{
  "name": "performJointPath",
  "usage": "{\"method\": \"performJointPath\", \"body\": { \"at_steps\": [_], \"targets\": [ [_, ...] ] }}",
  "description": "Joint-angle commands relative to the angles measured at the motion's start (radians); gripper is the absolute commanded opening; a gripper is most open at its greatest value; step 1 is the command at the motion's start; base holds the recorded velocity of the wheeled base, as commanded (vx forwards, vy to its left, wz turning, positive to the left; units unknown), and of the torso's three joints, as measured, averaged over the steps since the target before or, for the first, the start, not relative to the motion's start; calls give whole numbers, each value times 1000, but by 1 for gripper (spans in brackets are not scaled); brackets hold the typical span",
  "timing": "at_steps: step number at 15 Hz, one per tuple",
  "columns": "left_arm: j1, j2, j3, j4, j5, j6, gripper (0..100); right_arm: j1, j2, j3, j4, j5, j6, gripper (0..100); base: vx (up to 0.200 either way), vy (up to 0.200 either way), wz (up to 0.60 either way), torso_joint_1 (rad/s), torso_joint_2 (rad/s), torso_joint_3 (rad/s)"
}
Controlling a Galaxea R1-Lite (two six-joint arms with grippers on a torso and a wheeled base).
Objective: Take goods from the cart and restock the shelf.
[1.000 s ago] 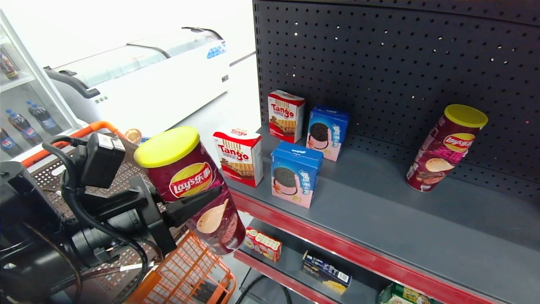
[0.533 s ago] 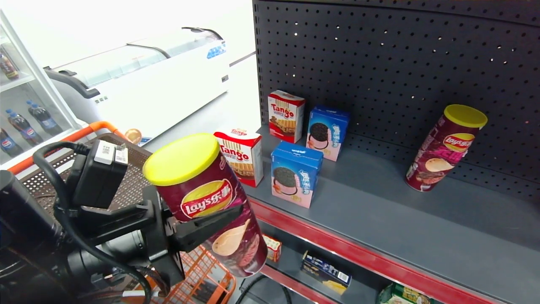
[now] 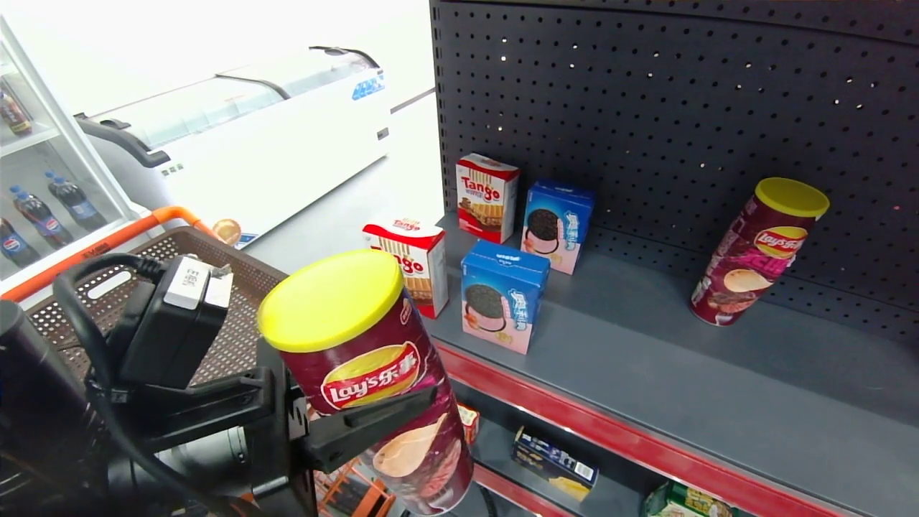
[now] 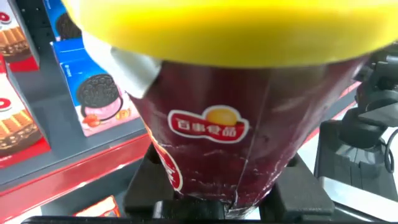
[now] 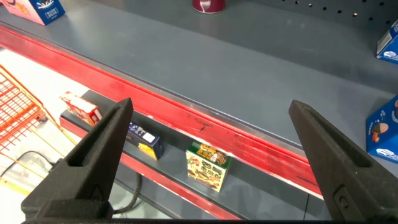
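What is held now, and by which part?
The left gripper grips the chips can around its middle; the right gripper is open, empty.

Just a white chest freezer (image 3: 244, 136) with a curved glass lid off in the back, plus a glass-door cooler (image 3: 54, 154) at the far left with dark soda bottles (image 3: 37, 215) standing inside, grey floor (image 3: 344, 215) in between.

I'm holding a maroon chips can (image 3: 373, 373) with a yellow lid, tilted, with the left gripper (image 3: 367, 406) clamping round its middle, between the orange-framed cart (image 3: 237, 280) and the shelf (image 3: 646, 373). A matching second can (image 3: 761, 251) is standing far along the grey shelf, near its back wall.
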Motion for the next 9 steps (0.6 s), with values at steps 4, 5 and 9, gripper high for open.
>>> {"method": "performJointPath", "body": {
  "at_steps": [4, 5, 9],
  "targets": [
    [-26, -29, 8, 54, -11, 6, 0, 0, 1, 0, 0, 1, 0, 100, 0, 0, 0, 0, 0, 0],
    [-34, -36, 8, 54, -14, 6, 0, 0, 1, 0, 0, 1, 0, 100, 0, 0, 0, 0, 0, 0],
    [-37, -36, 11, 54, -14, 6, 0, 0, 1, 0, 0, -1, -2, 100, 0, 0, 0, 0, 0, 0]
  ]
}}
